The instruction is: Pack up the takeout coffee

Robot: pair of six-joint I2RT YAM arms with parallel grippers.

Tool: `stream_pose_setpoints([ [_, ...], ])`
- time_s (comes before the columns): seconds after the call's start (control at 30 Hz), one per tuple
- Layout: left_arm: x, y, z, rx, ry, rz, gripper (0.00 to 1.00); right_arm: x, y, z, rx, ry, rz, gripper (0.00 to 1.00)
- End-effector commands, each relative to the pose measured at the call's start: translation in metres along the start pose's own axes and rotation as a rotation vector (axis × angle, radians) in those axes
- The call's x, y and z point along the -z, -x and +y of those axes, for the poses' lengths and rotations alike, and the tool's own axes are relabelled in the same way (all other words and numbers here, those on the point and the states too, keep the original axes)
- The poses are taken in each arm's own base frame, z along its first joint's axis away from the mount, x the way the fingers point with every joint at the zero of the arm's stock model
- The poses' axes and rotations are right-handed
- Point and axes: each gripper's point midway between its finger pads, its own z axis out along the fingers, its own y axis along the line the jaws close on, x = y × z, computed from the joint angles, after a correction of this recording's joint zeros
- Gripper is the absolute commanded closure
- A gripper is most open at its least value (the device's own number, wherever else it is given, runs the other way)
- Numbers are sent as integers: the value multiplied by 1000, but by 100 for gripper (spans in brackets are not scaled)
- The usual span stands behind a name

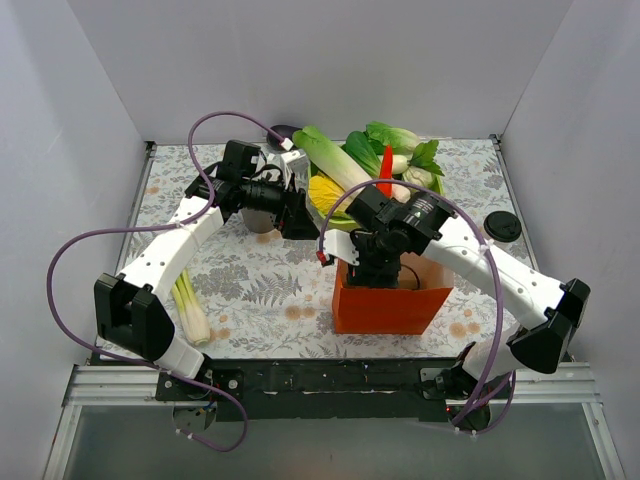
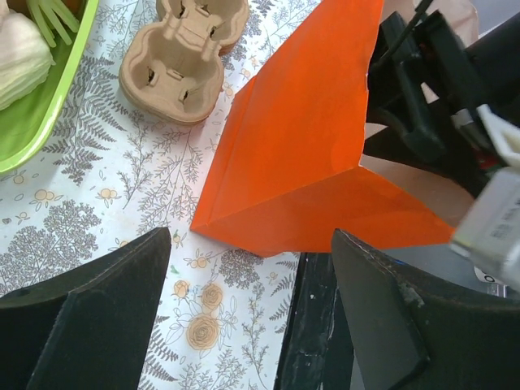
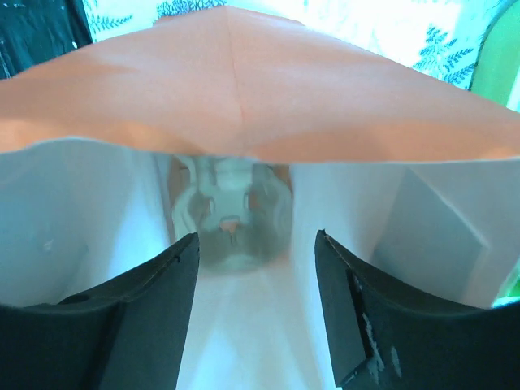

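Observation:
The takeout coffee (image 1: 503,226) stands on the table at the right, its round black lid facing up, away from both grippers. An orange paper bag (image 1: 385,298) (image 2: 301,154) stands open at the front centre. My right gripper (image 1: 362,268) (image 3: 257,236) hangs in the bag's mouth, open, with nothing between its fingers. Deep in the bag lies a pulp cup tray (image 3: 231,218). My left gripper (image 1: 295,215) (image 2: 252,236) hovers open behind and to the left of the bag, empty. Another brown pulp tray (image 2: 175,65) lies on the table beyond the bag.
A green tray (image 1: 335,205) (image 2: 49,97) of leafy vegetables and a red pepper (image 1: 386,172) sits at the back centre. A leek (image 1: 190,308) lies at the front left. A cup (image 1: 262,220) is partly hidden under the left wrist. White walls enclose the table.

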Motion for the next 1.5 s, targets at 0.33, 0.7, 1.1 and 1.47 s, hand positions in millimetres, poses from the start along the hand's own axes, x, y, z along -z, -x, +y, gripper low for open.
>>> stream_pose_setpoints([
  [0.33,1,67,-29,-147,-127,-144,18,68,27,-11,-12,-156,-190,26],
  [0.7,-43,74,-37,-238,-186,-87,18,167,36,-41,58,-527,-391,26],
  [1.1,-104,50,-43,-290,-224,65,26,257,19,-110,-135,-946,-563,26],
  [1.47,-103,43,-42,-345,-172,111,69,254,-10,-144,-278,-1061,-560,29],
])
